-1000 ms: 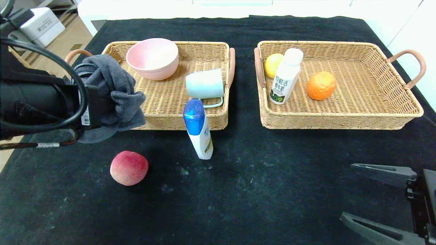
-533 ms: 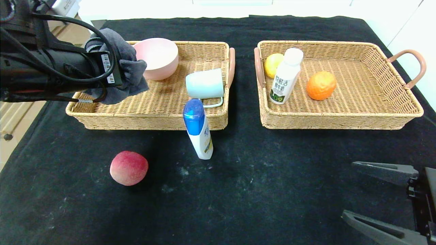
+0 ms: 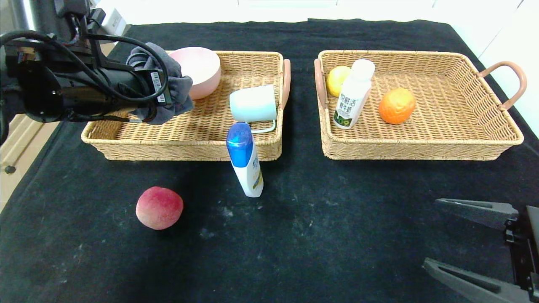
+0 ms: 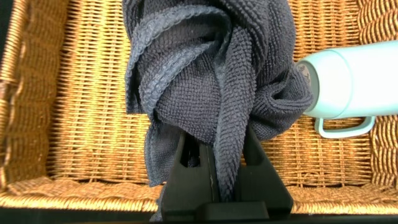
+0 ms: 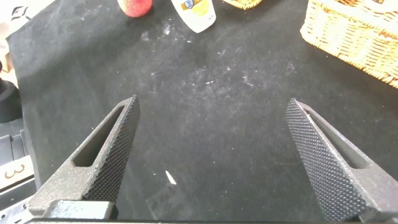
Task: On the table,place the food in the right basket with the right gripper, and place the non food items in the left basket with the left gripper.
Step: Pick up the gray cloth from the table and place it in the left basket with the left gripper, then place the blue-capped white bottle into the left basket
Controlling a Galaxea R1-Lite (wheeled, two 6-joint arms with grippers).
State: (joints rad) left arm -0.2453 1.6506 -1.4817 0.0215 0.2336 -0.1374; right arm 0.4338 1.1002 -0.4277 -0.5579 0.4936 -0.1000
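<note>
My left gripper (image 4: 214, 158) hangs over the near-left part of the left basket (image 3: 185, 151), the shallow tan wicker tray with pinkish loop handles, its jaws clamped tight on a bunched dark grey knitted cloth (image 4: 211, 68) that droops in thick folds around them. Just beyond the cloth sits a pink round bowl (image 3: 202, 69), and a pale mint mug (image 3: 252, 104) lies on its side toward the basket's right end. The risk here, as I judge it: the folds wrap round my jaws, so when I let go the cloth may snag and ride up with me, or drape over the rim and slide onto the black cloth tabletop (image 3: 337, 219). Moving low could also nudge the bowl. My right gripper (image 5: 214, 158) waits low over the near-right tabletop, jaws spread wide and empty. In the right basket (image 3: 421, 149) sit the yellow pear-like fruit (image 3: 337, 79), the green-labelled white bottle (image 3: 351, 101) and the orange (image 3: 396, 105). The pink-red peach (image 3: 159, 208) remains out on the tabletop near left, a long reach across for my right arm, and the blue-capped white bottle (image 3: 246, 162) stands tilted just in front of the left basket, easy to topple.
</note>
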